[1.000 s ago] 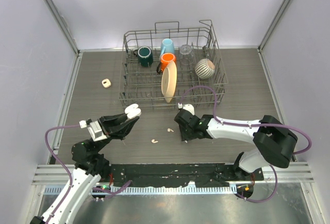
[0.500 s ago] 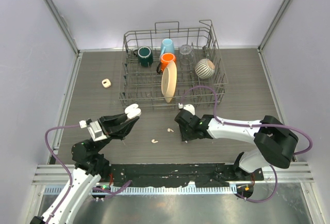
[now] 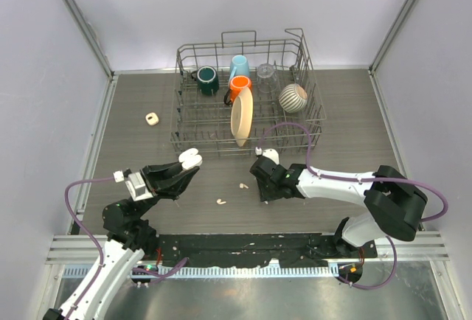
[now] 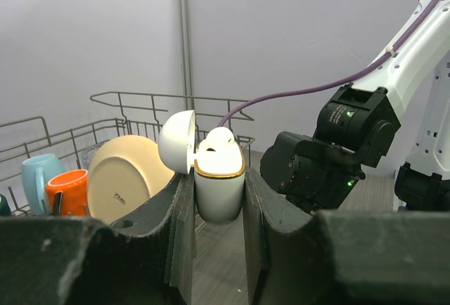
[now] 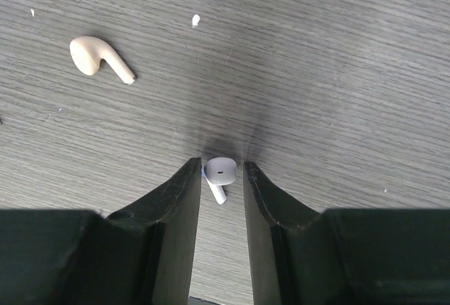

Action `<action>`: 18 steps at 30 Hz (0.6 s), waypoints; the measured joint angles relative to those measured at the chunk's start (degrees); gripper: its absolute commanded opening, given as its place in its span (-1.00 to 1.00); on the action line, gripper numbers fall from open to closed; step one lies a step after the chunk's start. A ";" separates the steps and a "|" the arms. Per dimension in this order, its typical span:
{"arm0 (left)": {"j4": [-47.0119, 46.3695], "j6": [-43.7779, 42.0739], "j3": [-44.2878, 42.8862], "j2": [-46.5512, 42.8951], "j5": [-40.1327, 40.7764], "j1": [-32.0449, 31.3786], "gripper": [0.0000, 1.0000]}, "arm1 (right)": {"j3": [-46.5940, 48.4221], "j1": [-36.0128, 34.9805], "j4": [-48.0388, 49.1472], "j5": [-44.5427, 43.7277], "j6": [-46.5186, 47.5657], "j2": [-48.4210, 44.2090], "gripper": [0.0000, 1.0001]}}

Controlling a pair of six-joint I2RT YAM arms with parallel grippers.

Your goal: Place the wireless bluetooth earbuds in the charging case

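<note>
grey wood-grain table (image 3: 346, 113) between pale walls, top view: a wire dish rack (image 3: 295, 124) stands at the back, a small cream rounded-square case (image 3: 152, 119) lies left of it, and two cream short-stemmed earbuds (image 3: 243, 185) (image 3: 220, 202) lie loose between the arms. left wrist view: the left gripper (image 4: 219, 185) pinches a white gold-rimmed charging case (image 4: 219, 199) off the table, lid open, with one white seated earbud (image 4: 219, 136) inside. right wrist view: the right gripper (image 5: 221, 168) has its fingers narrowly parted on the table, flanking a small white plastic earbud (image 5: 222, 171); whether they grip it cannot be told.
</note>
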State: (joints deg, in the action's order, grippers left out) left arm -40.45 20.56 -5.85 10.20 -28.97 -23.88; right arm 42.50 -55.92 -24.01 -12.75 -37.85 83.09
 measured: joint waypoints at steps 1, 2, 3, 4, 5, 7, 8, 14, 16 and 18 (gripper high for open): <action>0.00 0.00 0.00 0.11 0.02 0.00 -1.00 | 0.00 0.00 0.00 0.00 0.00 0.00 -0.28; 0.00 0.00 0.00 0.20 0.00 0.00 -1.00 | 0.00 0.00 0.00 0.02 0.00 0.02 -0.28; 0.00 0.00 0.00 0.22 0.02 0.00 -1.00 | 0.00 0.00 0.00 0.02 0.00 0.04 -0.28; 0.00 0.00 0.00 0.24 0.00 0.00 -1.00 | 0.00 0.00 0.00 0.04 0.00 0.09 -0.28; 0.00 0.00 0.00 0.24 0.00 0.00 -1.00 | 0.00 0.00 0.00 0.04 0.00 0.15 -0.27; -0.02 0.00 0.00 0.33 0.00 0.00 -1.00 | 0.00 0.00 0.00 0.13 0.00 0.20 -0.28; -0.02 0.00 0.00 0.39 0.00 0.00 -1.00 | 0.00 0.00 0.02 0.20 0.00 0.20 -0.27; -0.26 0.02 0.00 0.98 0.00 0.00 -1.00 | 0.00 0.00 0.11 0.42 0.00 0.81 -0.27; -0.50 0.02 0.00 1.07 0.00 0.00 -1.00 | 0.02 -0.02 0.35 0.42 0.00 0.87 -0.27; -0.59 0.02 0.00 1.07 -0.02 0.00 -1.00 | 0.02 -0.02 0.39 0.42 0.00 0.92 -0.28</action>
State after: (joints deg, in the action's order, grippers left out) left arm -41.04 20.58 -5.85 11.27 -28.99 -23.88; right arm 42.52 -55.94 -23.62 -12.34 -37.85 84.01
